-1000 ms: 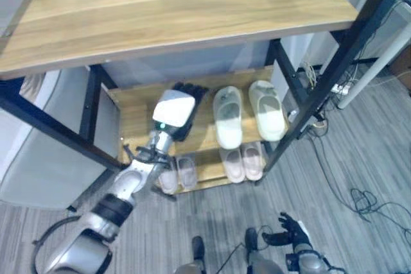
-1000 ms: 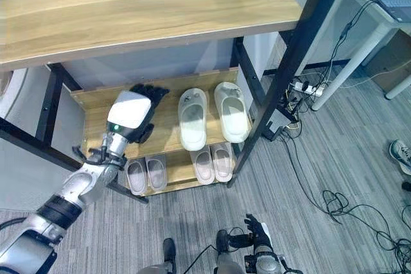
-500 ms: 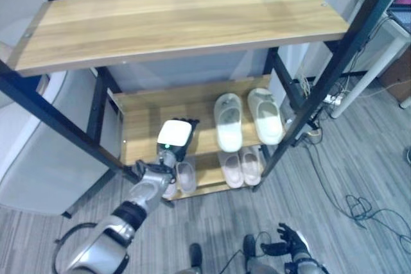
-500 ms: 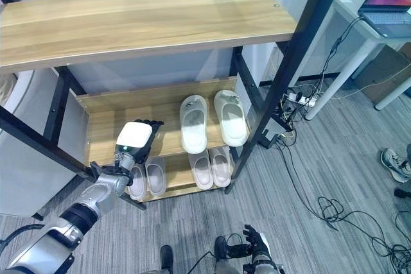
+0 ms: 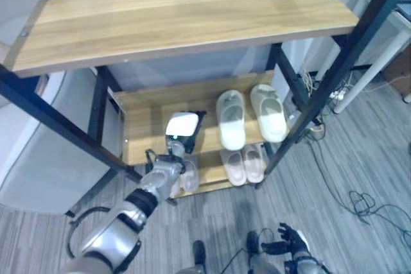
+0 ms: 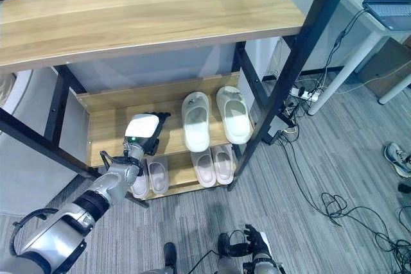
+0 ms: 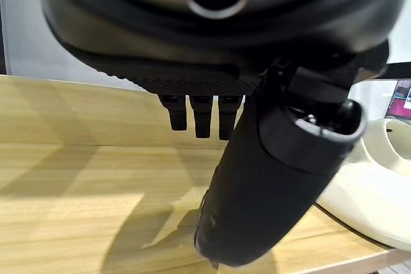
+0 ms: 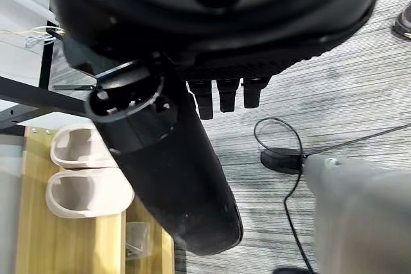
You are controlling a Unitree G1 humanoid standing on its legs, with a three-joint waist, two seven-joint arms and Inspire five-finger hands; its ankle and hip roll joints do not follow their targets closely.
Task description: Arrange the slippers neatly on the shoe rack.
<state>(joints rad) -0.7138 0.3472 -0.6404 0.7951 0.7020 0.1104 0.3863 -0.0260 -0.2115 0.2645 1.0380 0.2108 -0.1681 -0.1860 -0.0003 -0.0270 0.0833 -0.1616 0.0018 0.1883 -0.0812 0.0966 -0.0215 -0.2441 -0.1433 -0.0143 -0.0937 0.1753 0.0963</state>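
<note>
Two white slippers (image 5: 230, 119) (image 5: 268, 112) lie side by side on the right half of the shoe rack's middle shelf (image 5: 144, 117). My left hand (image 5: 182, 125) hovers over the bare left half of that shelf, open and holding nothing. In the left wrist view its thumb (image 7: 282, 178) hangs above the wood, with a white slipper (image 7: 379, 178) just beside it. Two pairs of pale slippers (image 5: 243, 163) (image 5: 183, 174) sit on the bottom shelf. My right hand (image 5: 289, 240) hangs low over the floor with its fingers spread, and its thumb (image 8: 173, 165) shows in the right wrist view.
A wide wooden top shelf (image 5: 180, 17) overhangs the rack on black posts (image 5: 340, 62). Cables (image 5: 366, 203) and a power strip (image 5: 337, 91) lie on the grey floor to the right. A grey seat (image 5: 32, 152) stands at the left, and a shoe (image 6: 398, 155) lies at the far right.
My left hand has drawn back from the rear of the middle shelf toward its front and sits lower. The camera has shifted. The slippers have not moved.
</note>
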